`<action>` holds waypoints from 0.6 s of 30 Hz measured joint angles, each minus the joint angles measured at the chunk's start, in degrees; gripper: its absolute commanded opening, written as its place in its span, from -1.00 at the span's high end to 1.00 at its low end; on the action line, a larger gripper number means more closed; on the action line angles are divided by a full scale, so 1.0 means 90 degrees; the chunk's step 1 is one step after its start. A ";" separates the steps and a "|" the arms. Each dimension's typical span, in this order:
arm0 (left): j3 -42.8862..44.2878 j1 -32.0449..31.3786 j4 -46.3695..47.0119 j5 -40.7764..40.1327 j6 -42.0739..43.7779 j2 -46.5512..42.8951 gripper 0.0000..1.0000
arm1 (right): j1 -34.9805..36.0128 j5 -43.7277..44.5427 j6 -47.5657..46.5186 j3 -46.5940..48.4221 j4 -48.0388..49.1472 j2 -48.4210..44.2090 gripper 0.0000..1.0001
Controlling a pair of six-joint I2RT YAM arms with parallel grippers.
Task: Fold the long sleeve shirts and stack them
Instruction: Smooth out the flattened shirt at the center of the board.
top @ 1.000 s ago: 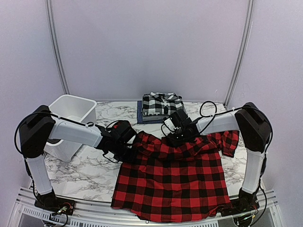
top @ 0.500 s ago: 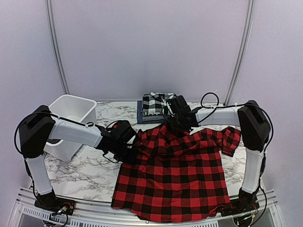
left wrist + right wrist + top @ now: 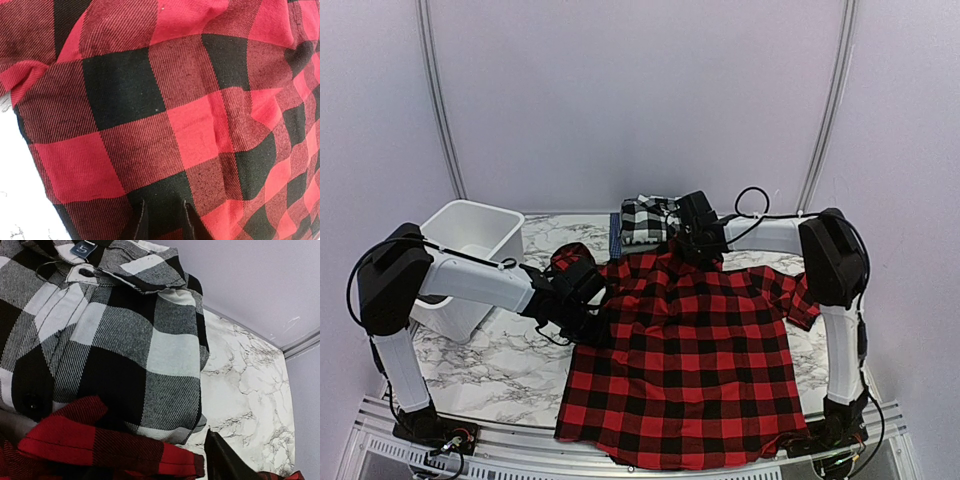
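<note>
Looking down, where is the red-and-black buffalo check shirt (image 3: 685, 370)?
— Spread open on the marble table (image 3: 500, 370), hem nearest the arm bases.
— And the grippers?
— Both are letting go of it. Left gripper (image 3: 584, 303) opens over the cloth on its side; right gripper (image 3: 696, 248) lets go of the collar by the folded black-and-white plaid shirt (image 3: 645, 220) behind, probably after pulling the cloth taut and smooth before folding.

My left arm (image 3: 470, 280) and right arm (image 3: 840, 340) wear white shells with black joints. Thin black cables (image 3: 753, 188) loop near two o'clock.
</note>
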 measured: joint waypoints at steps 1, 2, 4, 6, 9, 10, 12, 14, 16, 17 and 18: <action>0.0000 0.0000 0.0000 0.0000 0.0005 0.0000 0.43 | 0.0002 -0.0061 0.0019 0.0002 -0.0066 -0.0015 -0.38; 0.0000 0.0000 0.0000 0.0005 0.0005 -0.0002 0.43 | 0.0002 -0.0165 0.0066 -0.0012 -0.0126 -0.0066 -0.45; 0.0000 0.0000 0.0000 0.0002 0.0002 -0.0007 0.42 | 0.0000 -0.0454 0.0163 -0.0306 -0.0136 -0.0364 -0.49; 0.0000 0.0000 -0.0005 0.0000 0.0002 -0.0010 0.42 | -0.0010 -0.0729 0.0306 -0.0886 -0.0158 -0.0954 -0.45; 0.0000 0.0000 -0.0007 0.0005 0.0002 -0.0010 0.42 | -0.0083 -0.1209 0.0653 -0.1741 -0.0148 -0.2023 -0.33; 0.0000 0.0000 -0.0007 0.0007 0.0002 -0.0010 0.42 | -0.0153 -0.1353 0.0782 -0.1940 -0.0068 -0.2283 -0.25; 0.0000 0.0000 -0.0007 0.0017 0.0005 -0.0012 0.42 | -0.0362 -0.1581 0.1020 -0.2329 0.0136 -0.2645 -0.12; 0.0000 0.0000 -0.0010 0.0027 0.0010 -0.0012 0.42 | -0.0702 -0.1834 0.1307 -0.2761 0.0287 -0.2822 -0.04; 0.0000 0.0000 -0.0012 0.0032 0.0022 -0.0015 0.42 | -0.1003 -0.2016 0.1562 -0.3123 0.0362 -0.2803 -0.03; 0.0002 0.0000 -0.0015 0.0029 0.0027 -0.0015 0.42 | -0.1139 -0.2076 0.1698 -0.3334 0.0367 -0.2778 -0.02; 0.0000 0.0000 -0.0022 0.0029 0.0029 -0.0022 0.42 | -0.1260 -0.2135 0.1812 -0.3563 0.0367 -0.2764 -0.01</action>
